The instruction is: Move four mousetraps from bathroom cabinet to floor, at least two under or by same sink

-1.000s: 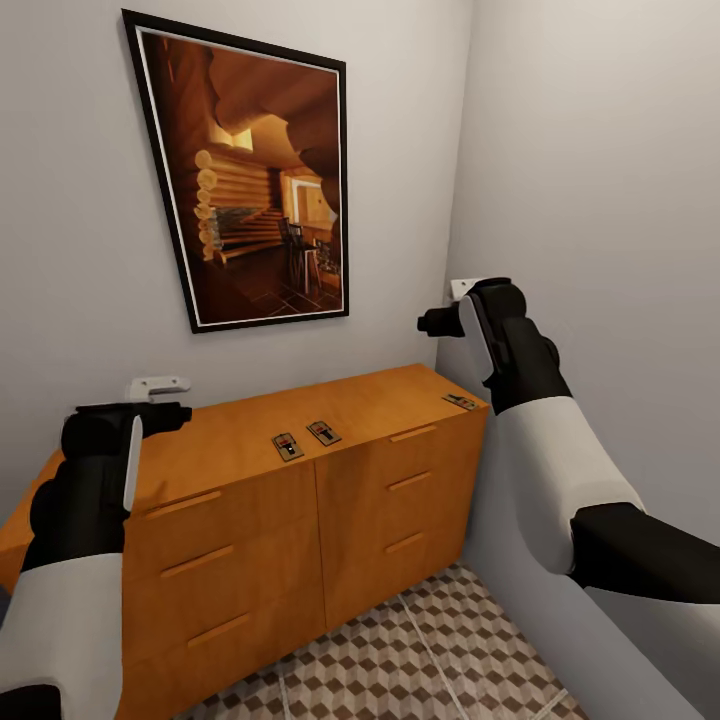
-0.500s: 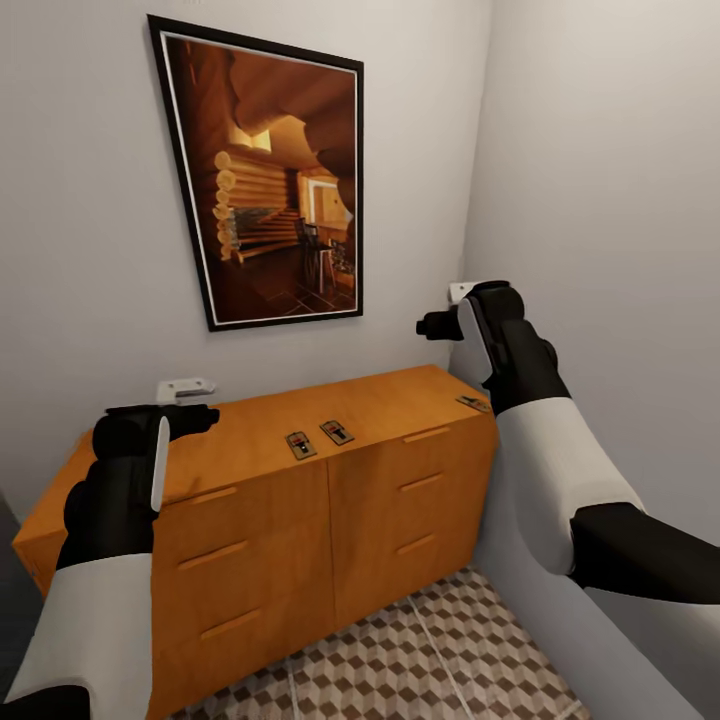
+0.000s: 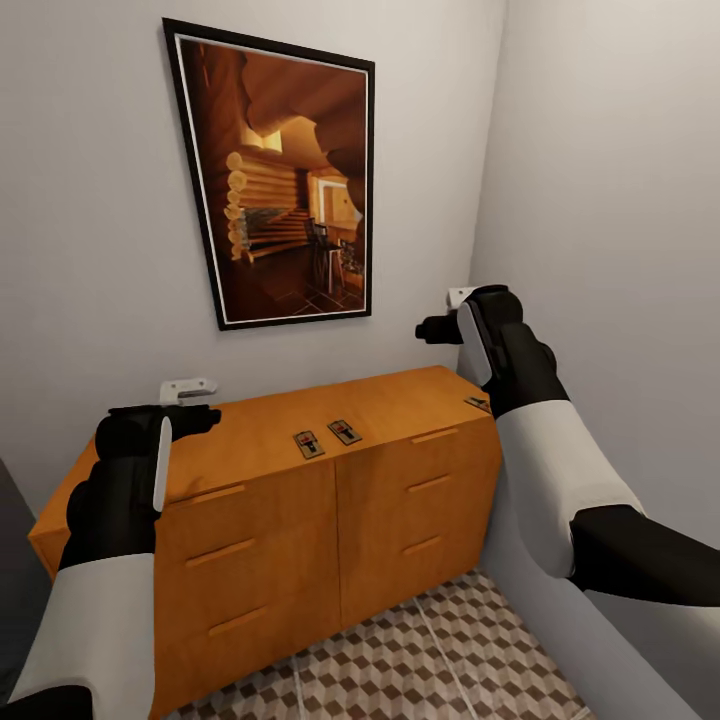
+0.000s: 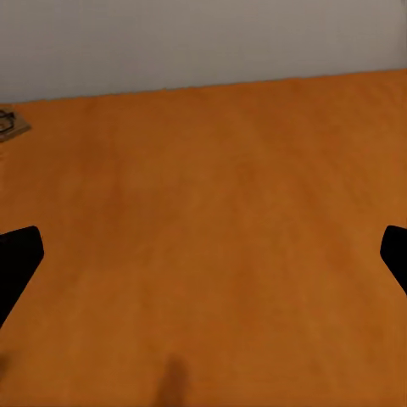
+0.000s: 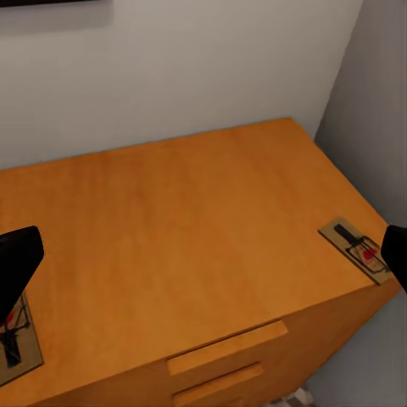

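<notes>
Orange-brown cabinet (image 3: 300, 500), corner with a framed picture on the wall.

Camera panned left: cabinet (image 3: 300, 500) shifted right in head view, left end now visible

The cabinet (image 3: 300, 520) stands against the back wall, its right end in the corner by the side wall, on the floor (image 3: 430, 665). A picture (image 3: 285, 180) hangs on the wall above it. Two mousetraps (image 3: 309, 444) (image 3: 344, 432) lie side by side near the front edge of its top, about midway along. A third mousetrap (image 3: 478, 404) lies at the right front corner, well apart from them. The left pincer (image 3: 190, 400) hovers over the left part of the top; the right pincer (image 3: 445, 315) hangs above the right end.
</notes>
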You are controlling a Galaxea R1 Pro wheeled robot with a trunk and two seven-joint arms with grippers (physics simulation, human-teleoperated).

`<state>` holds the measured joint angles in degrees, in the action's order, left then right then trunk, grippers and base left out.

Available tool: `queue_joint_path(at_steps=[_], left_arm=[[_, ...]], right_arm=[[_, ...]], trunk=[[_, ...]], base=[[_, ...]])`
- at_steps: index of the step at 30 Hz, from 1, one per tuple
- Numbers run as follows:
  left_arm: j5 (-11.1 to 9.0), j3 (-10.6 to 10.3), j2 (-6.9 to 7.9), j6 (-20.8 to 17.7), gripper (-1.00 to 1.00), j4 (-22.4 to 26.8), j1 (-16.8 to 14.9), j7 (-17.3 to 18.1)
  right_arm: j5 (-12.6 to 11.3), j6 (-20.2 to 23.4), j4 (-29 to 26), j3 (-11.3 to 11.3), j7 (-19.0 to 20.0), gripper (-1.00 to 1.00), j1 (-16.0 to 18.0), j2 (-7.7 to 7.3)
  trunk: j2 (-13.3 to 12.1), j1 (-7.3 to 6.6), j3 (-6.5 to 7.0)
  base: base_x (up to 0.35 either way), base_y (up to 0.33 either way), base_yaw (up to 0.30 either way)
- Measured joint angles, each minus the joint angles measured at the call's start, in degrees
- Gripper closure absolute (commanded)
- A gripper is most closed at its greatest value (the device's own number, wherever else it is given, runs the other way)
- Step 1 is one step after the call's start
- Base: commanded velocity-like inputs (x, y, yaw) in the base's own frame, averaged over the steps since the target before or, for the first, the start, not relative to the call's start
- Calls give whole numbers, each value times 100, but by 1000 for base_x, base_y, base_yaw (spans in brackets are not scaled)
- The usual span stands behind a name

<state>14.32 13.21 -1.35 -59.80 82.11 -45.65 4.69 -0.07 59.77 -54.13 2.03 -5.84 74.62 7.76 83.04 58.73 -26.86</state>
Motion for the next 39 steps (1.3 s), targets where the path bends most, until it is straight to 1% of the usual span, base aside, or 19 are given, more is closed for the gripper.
queue_joint_path(at_steps=[9,22,27,32,39], left_arm=[[10,3,-5,1,-100,-11,0,0],[11,4,-7,1,-100,-17,1,0],[10,4,-8,1,-100,-16,1,0],[4,4,-8,0,-100,-16,0,4],[-3,4,-9,0,-100,-16,0,7]], right_arm=[[34,0,2,0,-15,-100,-3,-5],[49,0,4,-1,-28,-100,-3,-15],[47,0,3,0,-29,-100,-4,-69],[44,0,2,2,-28,-100,-4,-118],[43,-1,2,7,-28,-100,-4,-133]], trunk=[[0,0,0],[0,0,0],[0,0,0],[0,0,0],[0,0,0]], base=[[0,-56,4],[0,-245,0],[0,-209,0],[0,-76,0],[0,-24,0]])
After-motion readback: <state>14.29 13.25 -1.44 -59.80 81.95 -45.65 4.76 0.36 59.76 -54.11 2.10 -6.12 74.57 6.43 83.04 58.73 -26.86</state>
